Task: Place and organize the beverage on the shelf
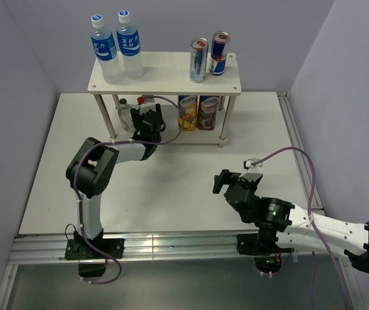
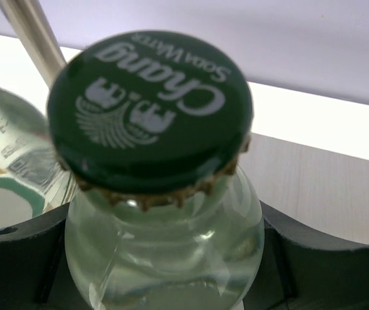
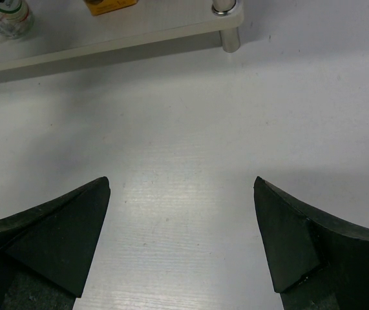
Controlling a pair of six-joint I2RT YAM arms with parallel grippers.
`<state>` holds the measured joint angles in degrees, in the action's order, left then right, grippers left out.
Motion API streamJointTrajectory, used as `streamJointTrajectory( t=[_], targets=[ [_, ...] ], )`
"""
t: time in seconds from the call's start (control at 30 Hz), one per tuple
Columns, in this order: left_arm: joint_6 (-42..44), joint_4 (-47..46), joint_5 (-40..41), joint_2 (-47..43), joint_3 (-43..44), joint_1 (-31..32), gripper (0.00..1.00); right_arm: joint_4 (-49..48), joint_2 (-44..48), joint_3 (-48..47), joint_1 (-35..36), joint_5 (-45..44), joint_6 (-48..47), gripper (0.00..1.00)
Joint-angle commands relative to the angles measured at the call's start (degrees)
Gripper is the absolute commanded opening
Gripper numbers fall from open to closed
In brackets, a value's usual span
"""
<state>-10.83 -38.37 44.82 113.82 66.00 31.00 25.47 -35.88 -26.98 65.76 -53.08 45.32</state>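
Left tool [image 1: 150,123] was clamped on the shoulder of a Chang soda water bottle [image 2: 163,245], green cap [image 2: 148,106] up, at the left half of the shelf's [image 1: 165,76] lower tier, beside another small bottle [image 1: 125,113]. Right tool [image 3: 181,187] had its jaws apart, over the surface [image 3: 190,129] before the shelf's right end.

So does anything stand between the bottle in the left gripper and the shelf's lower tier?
Nothing visible does. The left gripper is shut on the Chang soda water bottle at the lower tier of the shelf, with bare board behind it. Another glass bottle stands close beside it, not in front.
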Motion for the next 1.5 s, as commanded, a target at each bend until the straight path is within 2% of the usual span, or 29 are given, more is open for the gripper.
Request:
streamJointTrajectory(
  t=[0.0, 0.1, 0.13, 0.23, 0.3, 0.33, 0.37, 0.47, 0.6, 0.8, 1.0, 1.1, 1.13, 1.27, 1.33, 1.37, 1.47],
  targets=[
    [0.1, -4.4, -0.5, 0.5, 4.0, -0.7, 0.05, -1.7, -0.2, -0.5, 0.3, -1.5, 0.1, 0.99],
    [-0.3, -4.2, -1.4, 0.7, 4.1, -0.7, 0.27, -1.7, -0.2, -0.5, 0.3, -1.5, 0.2, 0.99],
    [-0.5, -4.1, -2.1, 0.4, 3.9, -0.7, 0.44, -1.7, -0.2, -0.5, 0.3, -1.5, 0.3, 0.99],
    [-1.1, -3.6, -2.5, -0.4, 3.3, -0.6, 0.63, -1.7, -0.2, -0.5, 0.4, -1.6, 0.3, 0.99],
    [-1.6, -3.0, -2.3, -0.9, 2.9, -0.5, 0.69, -1.7, -0.1, -0.5, 0.3, -1.6, 0.3, 0.99],
    [-2.0, -2.7, -2.5, -1.4, 2.6, -0.6, 0.79, -1.7, -0.2, -0.5, 0.3, -1.7, 0.2, 0.99],
    [-2.4, -1.9, -2.3, -1.7, 2.3, -0.4, 0.83, -1.7, -0.2, -0.5, 0.3, -1.7, 0.2, 0.99],
    [-3.1, -0.8, -2.0, -2.8, 1.2, 0.0, 0.91, -1.6, -0.2, -0.6, 0.3, -1.8, 0.4, 0.99],
    [-2.9, -0.7, -0.2, -4.1, -1.0, 1.9, 0.99, -1.5, 0.2, -0.4, 0.3, -1.9, 0.6, 0.99],
    [-5.4, 2.5, 1.9, -8.1, -4.7, 4.9, 0.99, -1.4, 1.3, -0.2, 0.4, -2.3, 0.6, 0.99],
    [-14.0, 14.4, 8.1, -17.9, -13.2, 10.6, 0.99, -1.1, 2.2, -0.1, 0.3, -2.5, 1.0, 0.99],
    [-22.0, 26.6, 8.3, -24.9, -16.9, 14.5, 0.99, -1.6, 2.6, 0.2, 0.4, -2.3, 0.6, 0.99],
    [-26.6, 35.1, 7.2, -28.4, -17.8, 16.5, 0.94, -1.7, 2.6, 0.2, 0.4, -2.3, 0.3, 0.99],
    [-31.9, 49.4, 8.8, -36.9, -19.9, 25.1, 0.93, 0.2, 1.5, -2.1, 0.4, -1.4, 0.8, 0.99],
    [-35.5, 57.0, 11.5, -40.9, -17.0, 30.7, 0.93, 2.6, 0.6, -6.3, 0.4, -0.3, 0.7, 0.98],
    [-37.0, 66.4, 15.9, -42.3, -15.3, 32.3, 0.93, 3.6, 0.3, -8.3, 0.5, 0.0, 0.4, 0.97],
    [-44.2, 84.0, 21.4, -46.9, -6.5, 37.5, 0.95, 6.1, -1.0, -17.5, 0.6, 0.3, -2.8, 1.0]
  ],
)
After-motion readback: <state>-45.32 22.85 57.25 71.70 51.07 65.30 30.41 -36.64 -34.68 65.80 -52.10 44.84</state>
